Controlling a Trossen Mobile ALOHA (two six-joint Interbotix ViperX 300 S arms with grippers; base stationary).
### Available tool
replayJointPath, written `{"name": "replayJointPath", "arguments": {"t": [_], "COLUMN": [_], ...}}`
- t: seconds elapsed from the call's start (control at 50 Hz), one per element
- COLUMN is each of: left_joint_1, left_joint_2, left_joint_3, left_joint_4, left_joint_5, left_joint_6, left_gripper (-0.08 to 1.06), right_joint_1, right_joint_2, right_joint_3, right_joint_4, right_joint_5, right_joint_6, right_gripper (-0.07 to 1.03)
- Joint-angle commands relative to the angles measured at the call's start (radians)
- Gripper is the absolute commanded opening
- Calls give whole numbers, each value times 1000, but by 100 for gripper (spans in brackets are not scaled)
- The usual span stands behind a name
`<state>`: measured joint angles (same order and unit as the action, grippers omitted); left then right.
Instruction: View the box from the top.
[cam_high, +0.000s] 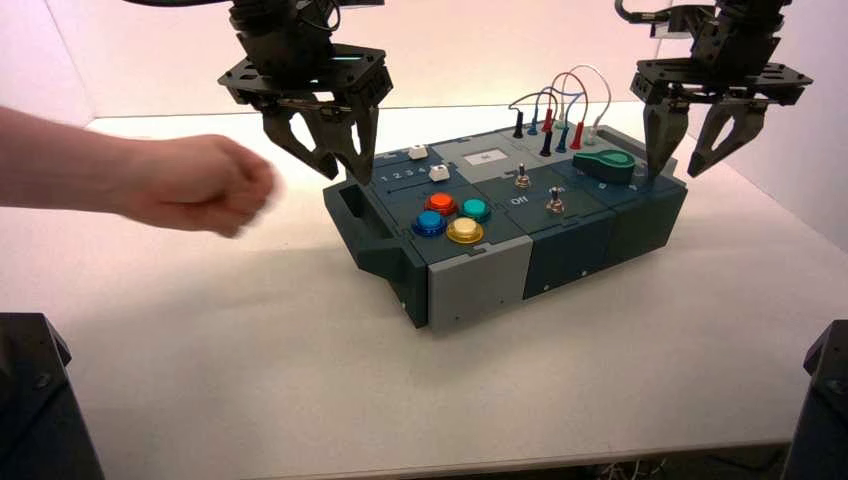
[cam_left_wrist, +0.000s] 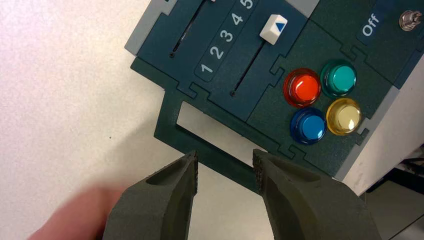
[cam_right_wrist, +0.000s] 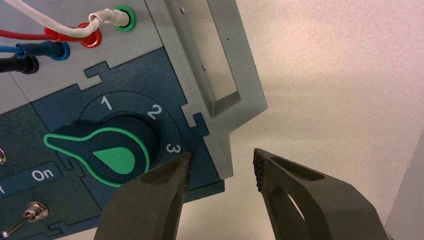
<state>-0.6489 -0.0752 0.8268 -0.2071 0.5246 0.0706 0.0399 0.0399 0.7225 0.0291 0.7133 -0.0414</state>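
High view: the box (cam_high: 520, 225) on the table (cam_high: 250, 380), both arms raised above it.
Your left end effector (cam_high: 322, 155) and right end effector (cam_high: 685, 150) hang open and empty, wrist cameras aimed down at the panel.

A white table (cam_high: 250, 350) is seen across all views, its matt surface (cam_left_wrist: 60, 75) faintly speckled and lit warmly at one side (cam_right_wrist: 340, 75). It is backed by a plain pale wall (cam_high: 150, 50), and a second wall is met at a corner behind. A person's bare forearm and hand (cam_high: 195, 185) are held above the left part of the table, the fingers curled in loosely; the hand is blurred. In the left wrist view a blurred skin-coloured shape (cam_left_wrist: 75, 215) is seen over the table. Below the table's front edge, pale cables (cam_high: 625, 466) are just visible.
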Motion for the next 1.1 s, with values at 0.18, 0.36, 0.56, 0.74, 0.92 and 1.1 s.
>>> {"name": "replayJointPath", "arguments": {"t": [0.18,0.36,0.56,0.74,0.92,1.1], "left_joint_1": [3,3,3,3,3,3], "left_joint_2": [-37,-38,-48,-86,-152,-187], "left_joint_3": [-14,-18,-20,-29,-41,-80], "left_joint_4": [0,0,0,-2,0,-2], "left_joint_5": [-6,-5,0,23,61,107], "left_joint_6": [3,3,2,2,0,3], "left_gripper": [58,58,58,58,58,58], "right_joint_1": [5,5,5,8,26,87], "right_joint_2": [-9,-11,-26,-67,-147,-201], "right_joint_3": [-9,-9,-11,-11,-6,-23], "right_joint_4": [2,2,0,-3,-8,-18], "right_joint_5": [-2,-2,5,28,40,100], "right_joint_6": [-3,-2,0,-2,-2,-6], "right_gripper": [65,65,65,65,65,65]}}
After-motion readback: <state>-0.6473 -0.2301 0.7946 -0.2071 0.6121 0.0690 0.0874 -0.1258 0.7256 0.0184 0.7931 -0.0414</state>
